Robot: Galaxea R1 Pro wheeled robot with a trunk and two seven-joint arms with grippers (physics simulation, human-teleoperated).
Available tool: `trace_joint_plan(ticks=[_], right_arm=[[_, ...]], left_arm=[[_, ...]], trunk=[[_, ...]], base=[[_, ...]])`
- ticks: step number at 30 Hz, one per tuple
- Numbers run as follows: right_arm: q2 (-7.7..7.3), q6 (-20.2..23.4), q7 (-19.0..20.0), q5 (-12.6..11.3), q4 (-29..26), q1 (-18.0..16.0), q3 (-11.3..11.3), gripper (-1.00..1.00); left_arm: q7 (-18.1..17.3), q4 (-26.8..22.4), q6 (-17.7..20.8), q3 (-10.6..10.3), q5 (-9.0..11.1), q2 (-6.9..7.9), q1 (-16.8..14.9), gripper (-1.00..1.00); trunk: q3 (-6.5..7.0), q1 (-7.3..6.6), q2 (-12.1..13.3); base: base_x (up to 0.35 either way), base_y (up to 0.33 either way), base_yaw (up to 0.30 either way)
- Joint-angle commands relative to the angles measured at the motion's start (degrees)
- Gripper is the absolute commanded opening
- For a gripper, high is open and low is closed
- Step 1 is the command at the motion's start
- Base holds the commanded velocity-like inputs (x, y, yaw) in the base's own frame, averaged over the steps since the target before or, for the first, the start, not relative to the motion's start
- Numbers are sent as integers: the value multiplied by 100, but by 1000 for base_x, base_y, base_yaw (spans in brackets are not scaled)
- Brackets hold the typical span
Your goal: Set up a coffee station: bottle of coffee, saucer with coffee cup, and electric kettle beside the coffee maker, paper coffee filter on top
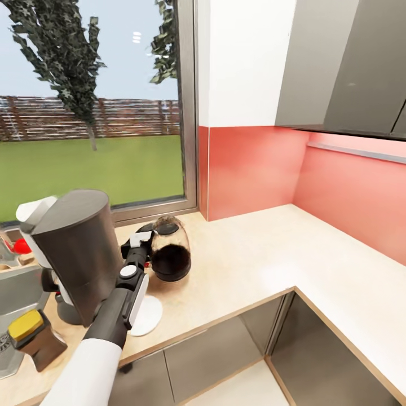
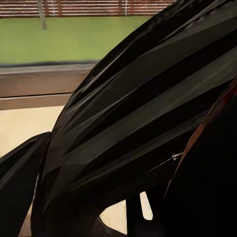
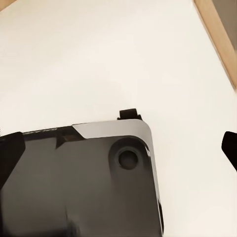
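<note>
Kettle (image 1: 170,257) stands on the tabletop (image 1: 254,265), just right of the coffee maker and near the window. Left gripper (image 1: 138,243) sits at the kettle's left flank, by the black handle; its white-tipped end meets the kettle's outline, but whether the jaws are closed on the handle cannot be told from the head view. In the left wrist view dark ribbed surfaces crowd the lens, with a strip of tabletop and the window sill behind; the finger spacing is not readable there either.

Left arm (image 1: 121,307) runs up from the near edge, crossing in front of the saucer (image 1: 148,316), a flat white disc lying on the tabletop just near of the kettle and right of the coffee maker's base.

Coffee maker (image 1: 73,262) stands upright at left, its dark body tallest of the group. Bottle (image 1: 35,338), brown with a yellow cap, stands near and left of the coffee maker, close to the tabletop's near edge.

Right gripper: dark fingertips (image 3: 230,144) show at the sides of the right wrist view, set wide apart, holding nothing, over pale floor.
</note>
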Motion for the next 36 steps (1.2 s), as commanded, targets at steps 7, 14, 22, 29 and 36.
trace_joint_plan(ticks=[7,14,22,29,36], right_arm=[[-1,-21,15,50,6,-5,-49,100],[-5,-21,15,50,6,-5,-49,100],[-8,-21,15,50,6,-5,-49,100],[-5,-21,15,50,6,-5,-49,100],[-7,-21,15,50,6,-5,-49,100]], left_arm=[[9,-10,42,13,-65,1,-3,-100],[4,-10,42,6,-62,-3,60,-100],[8,-10,-59,9,-66,-3,84,-100],[12,-11,-209,6,-71,0,218,-100],[12,-10,-210,6,-71,1,223,-100]], trunk=[[-12,7,-13],[-12,7,-13],[-12,7,-13],[-12,7,-13],[-12,7,-13]], base=[[167,0,37],[4,0,125],[0,0,4],[0,0,0],[0,0,0]])
